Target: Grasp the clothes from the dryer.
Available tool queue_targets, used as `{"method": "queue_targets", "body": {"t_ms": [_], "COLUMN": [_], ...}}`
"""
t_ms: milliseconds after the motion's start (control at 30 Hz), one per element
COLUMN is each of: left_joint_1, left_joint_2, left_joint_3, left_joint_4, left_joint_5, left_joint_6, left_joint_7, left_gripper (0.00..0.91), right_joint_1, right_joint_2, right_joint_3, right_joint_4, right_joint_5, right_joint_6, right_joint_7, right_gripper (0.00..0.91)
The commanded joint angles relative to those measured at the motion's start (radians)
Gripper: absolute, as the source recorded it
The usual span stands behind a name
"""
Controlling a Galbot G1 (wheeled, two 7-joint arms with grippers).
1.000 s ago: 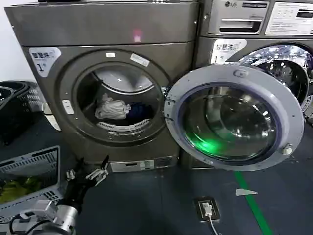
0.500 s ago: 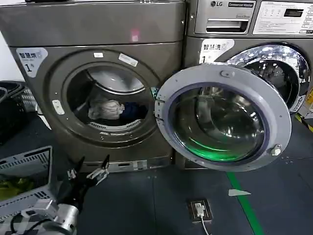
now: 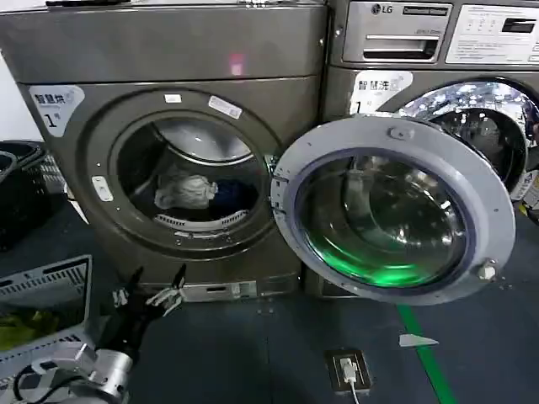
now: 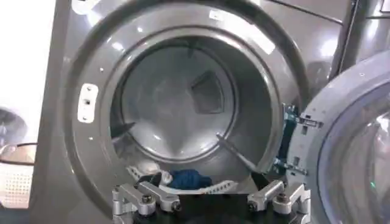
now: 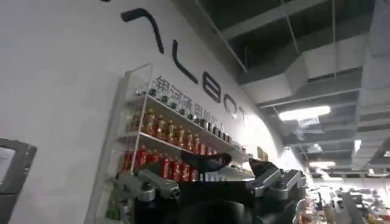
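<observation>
Left tool low before the dryer, arm angled up toward its round porthole, fingers spread apart, empty; crumpled white and dark blue clothes in the ribbed metal drum; glass door swung open; right tool fingers apart, raised toward a white wall.

Dryer bronze-grey; door pale grey rim, green glint; clothes white, dark blue.

The dryer wears brushed bronze-grey metal with a soft sheen, its drum smooth inside. Its door pairs a matt grey plastic rim with glossy, reflective glass. The clothes look like soft, wrinkled cloth.
</observation>
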Motion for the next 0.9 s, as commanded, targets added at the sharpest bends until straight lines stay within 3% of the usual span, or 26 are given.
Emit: {"method": "queue_targets", "body": {"t_ms": [33, 900], "left_joint_1": [-0.001, -0.009], "left_joint_2": [0.006, 0.002], "left_joint_3": [-0.007, -0.007], "left_joint_4": [-0.005, 0.001], "left_joint_5": [-0.004, -0.008], "left_joint_6": [0.001, 0.004], "left_joint_7": [0.000, 0.002], "left_gripper": [0.907, 0.907], "right_joint_1": [-0.001, 0.004], "right_joint_2": [0.000, 0.011], "right_joint_3": [0.001, 0.001], "right_joint_4": [0.003, 0.010], "right_joint_5": [0.006, 0.017], "right_joint_6": [0.000, -0.002], "right_joint_7": [-0.022, -0.005], "right_gripper": [0.907, 0.907]}}
